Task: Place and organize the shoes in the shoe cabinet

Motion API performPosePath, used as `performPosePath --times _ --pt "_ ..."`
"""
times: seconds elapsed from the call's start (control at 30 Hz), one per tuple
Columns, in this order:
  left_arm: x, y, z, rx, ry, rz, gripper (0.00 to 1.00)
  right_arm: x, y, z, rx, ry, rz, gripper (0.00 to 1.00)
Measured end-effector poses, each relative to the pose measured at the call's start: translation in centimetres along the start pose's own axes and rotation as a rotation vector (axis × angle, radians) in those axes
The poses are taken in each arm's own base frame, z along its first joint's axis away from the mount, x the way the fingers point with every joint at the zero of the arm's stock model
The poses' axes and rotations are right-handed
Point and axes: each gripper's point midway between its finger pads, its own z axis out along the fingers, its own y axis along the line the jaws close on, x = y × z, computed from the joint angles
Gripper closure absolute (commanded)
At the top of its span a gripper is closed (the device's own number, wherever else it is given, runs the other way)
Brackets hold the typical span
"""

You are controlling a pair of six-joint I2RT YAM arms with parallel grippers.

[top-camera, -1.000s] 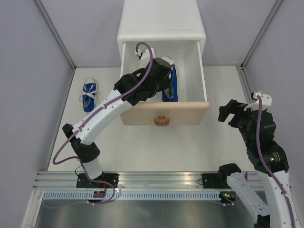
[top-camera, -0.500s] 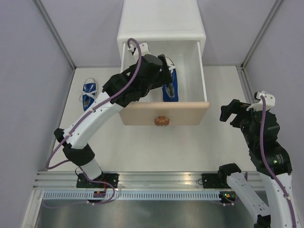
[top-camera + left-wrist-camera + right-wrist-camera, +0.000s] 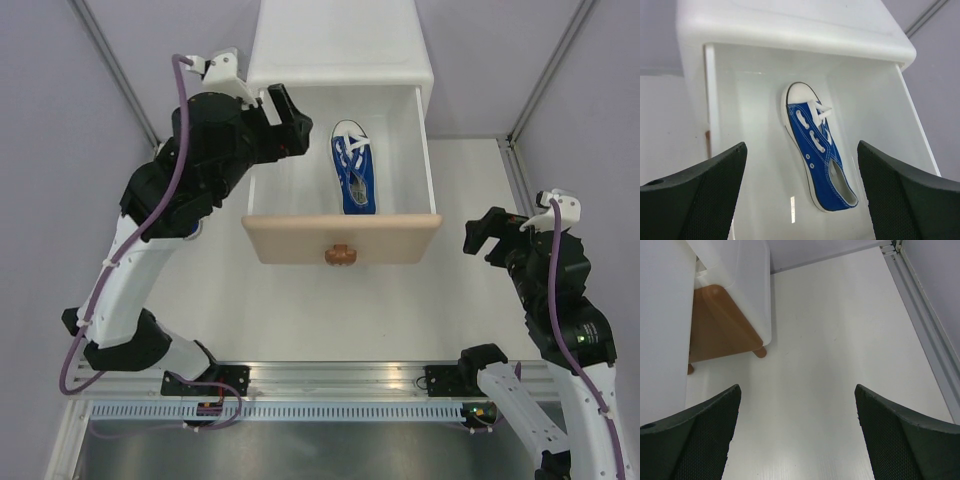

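Blue canvas sneaker: one, lying flat in pulled-out upper drawer of shoe cabinet, toe toward cabinet body. Left gripper: spread, empty, over drawer's left edge. Right gripper: spread, empty, right of drawer.

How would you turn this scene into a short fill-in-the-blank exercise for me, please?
1. The shoe lying in the pulled-out drawer is ____ in colour.
2. The left gripper, up by the drawer's left side, has its jaws ____.
3. The right gripper, to the right of the drawer, holds ____.

Missing words: blue; open; nothing.
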Motion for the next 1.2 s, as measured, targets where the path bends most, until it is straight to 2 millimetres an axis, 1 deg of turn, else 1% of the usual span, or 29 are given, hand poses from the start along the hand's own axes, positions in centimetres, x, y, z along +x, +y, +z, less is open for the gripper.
performPosePath --times 0.13,0.17,0.27,0.3,0.37,0.4,0.47,0.5,0.53,0.57,0.63,0.67,0.7,0.77,0.93,1.0,1.07,1.1,1.2 --pt "-3.2 2.3 -1.5 -0.012 -0.077 0.034 0.07 0.1 0.1 0.0 -0.006 0.004 0.001 0.02" --pt "-3.7 2.7 -1.7 -0.017 -0.090 0.041 0.08 0.1 0.2 0.0 -0.008 0.005 0.003 0.02" --pt "-5.4 4.8 -2.0 -0.053 -0.129 0.059 0.09 0.2 0.5 0.0 -0.024 0.011 0.006 0.02" --pt "-6.1 6.1 -1.9 -0.080 -0.145 0.058 0.09 0.2 0.5 0.0 -0.028 0.012 0.007 0.02" --pt "-6.5 8.9 -1.6 -0.149 -0.155 0.057 0.09 0.3 0.7 0.0 -0.035 0.015 0.007 0.02" --pt "-6.6 10.9 -1.3 -0.198 -0.154 0.054 0.09 0.3 0.7 0.0 -0.037 0.016 0.007 0.02" --pt "-6.0 14.4 -0.5 -0.278 -0.131 0.047 0.10 0.4 0.8 0.0 -0.041 0.017 0.007 0.02" --pt "-4.9 16.5 0.2 -0.320 -0.095 0.043 0.11 0.4 0.8 0.1 -0.042 0.017 0.007 0.02" --pt "-4.7 17.9 0.3 -0.354 -0.087 0.037 0.11 0.5 0.8 0.1 -0.042 0.019 0.006 0.02" --pt "-4.1 19.9 0.8 -0.394 -0.065 0.027 0.12 0.6 0.8 0.1 -0.044 0.019 0.006 0.02" --pt "-1.9 23.6 1.7 -0.470 -0.007 0.006 0.12 0.8 0.8 0.2 -0.048 0.021 0.004 0.02" --pt "-0.5 25.7 2.0 -0.513 0.029 -0.009 0.13 1.0 0.8 0.3 -0.051 0.023 0.003 0.02" --pt "0.5 27.2 2.3 -0.544 0.055 -0.022 0.14 1.2 0.8 0.3 -0.052 0.025 0.002 0.02" --pt "3.0 30.8 2.9 -0.618 0.097 -0.059 0.18 1.5 0.8 0.4 -0.057 0.027 0.001 0.02" --pt "9.7 39.0 3.6 -0.766 0.183 -0.162 0.19 2.9 1.1 1.3 -0.080 0.047 -0.007 0.02" --pt "11.9 41.4 3.7 -0.809 0.209 -0.191 0.20 3.8 1.2 1.7 -0.093 0.065 -0.010 0.02" --pt "13.9 43.7 4.0 -0.839 0.222 -0.219 0.24 4.8 1.4 2.3 -0.106 0.085 -0.012 0.02" --pt "14.6 44.5 4.1 -0.842 0.226 -0.231 0.25 5.3 1.5 2.5 -0.112 0.094 -0.014 0.02" --pt "15.7 46.6 4.9 -0.841 0.229 -0.260 0.26 6.2 1.5 3.0 -0.119 0.110 -0.021 0.02"
